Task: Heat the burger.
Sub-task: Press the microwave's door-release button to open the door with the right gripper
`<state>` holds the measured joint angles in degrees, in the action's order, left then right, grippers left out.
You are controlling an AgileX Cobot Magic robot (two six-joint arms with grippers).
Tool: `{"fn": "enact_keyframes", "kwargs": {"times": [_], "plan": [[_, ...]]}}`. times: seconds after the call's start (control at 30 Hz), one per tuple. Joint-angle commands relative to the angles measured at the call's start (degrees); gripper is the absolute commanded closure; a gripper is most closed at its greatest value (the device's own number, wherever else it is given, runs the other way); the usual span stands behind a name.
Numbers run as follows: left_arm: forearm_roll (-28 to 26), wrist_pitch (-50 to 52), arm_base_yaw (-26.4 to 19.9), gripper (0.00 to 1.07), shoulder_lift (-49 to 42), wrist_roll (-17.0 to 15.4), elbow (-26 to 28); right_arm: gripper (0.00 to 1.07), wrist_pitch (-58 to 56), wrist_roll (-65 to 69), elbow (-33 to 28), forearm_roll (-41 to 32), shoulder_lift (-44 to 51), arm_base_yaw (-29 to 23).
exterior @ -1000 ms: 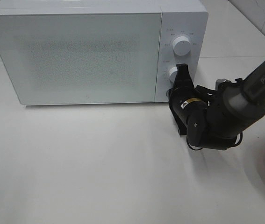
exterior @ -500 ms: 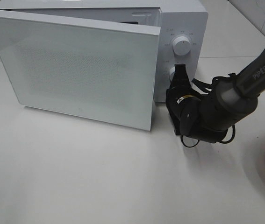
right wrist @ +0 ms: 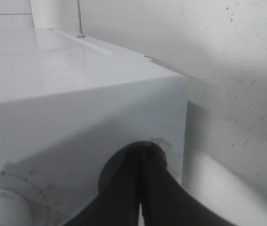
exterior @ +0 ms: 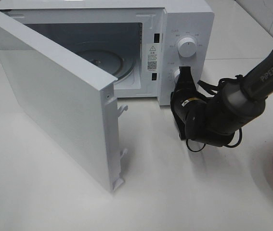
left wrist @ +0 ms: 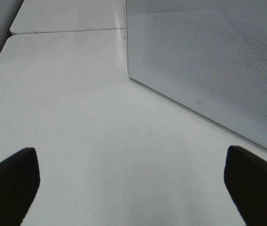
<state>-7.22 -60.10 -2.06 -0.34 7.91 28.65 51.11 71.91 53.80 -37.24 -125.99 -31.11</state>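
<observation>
Our right gripper (exterior: 185, 75) presses closed fingers against the microwave (exterior: 190, 19) panel. Our left gripper (left wrist: 130, 157) gapes wide, empty.

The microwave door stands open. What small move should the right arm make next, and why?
Probably draw the right gripper back from the control panel: the door already stands wide open, and the shut jaws are at the panel, holding nothing.

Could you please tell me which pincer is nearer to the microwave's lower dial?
Right. The right pincer, shut, has its tips at the control panel just beside the lower dial. The left pincer, open, is out by the open door, facing its outer side, well away from the dial.
</observation>
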Motion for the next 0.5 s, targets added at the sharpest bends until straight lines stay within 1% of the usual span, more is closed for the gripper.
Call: {"fn": "enact_keyframes", "kwargs": {"times": [0.03,0.13,0.2,0.27,0.37,0.43,0.47,0.5], "plan": [[0.1,0.6,-0.1,0.07,-1.0,0.0,-0.2,1.07,23.9,-0.7,5.6,6.1,1.4,3.7],[0.1,0.6,-0.1,0.07,-1.0,0.0,-0.2,1.07,18.7,-0.3,4.0,6.1,2.7,3.5],[0.1,0.6,-0.1,0.07,-1.0,0.0,-0.2,1.07,18.0,-0.2,3.6,6.1,2.9,3.5],[0.1,0.6,-0.1,0.07,-1.0,0.0,-0.2,1.07,16.9,-0.3,1.8,6.2,4.1,3.5],[0.1,0.6,-0.1,0.07,-1.0,0.0,-0.2,1.07,16.2,-0.3,1.3,6.8,4.5,3.5],[0.1,0.6,-0.1,0.07,-1.0,0.0,-0.2,1.07,12.7,-0.1,-0.6,8.8,5.8,3.5],[0.1,0.6,-0.1,0.07,-1.0,0.0,-0.2,1.07,12.7,-0.1,-0.6,8.8,5.8,3.5],[0.1,0.6,-0.1,0.07,-1.0,0.0,-0.2,1.07,10.9,0.1,-2.2,9.7,6.6,3.5]]}}
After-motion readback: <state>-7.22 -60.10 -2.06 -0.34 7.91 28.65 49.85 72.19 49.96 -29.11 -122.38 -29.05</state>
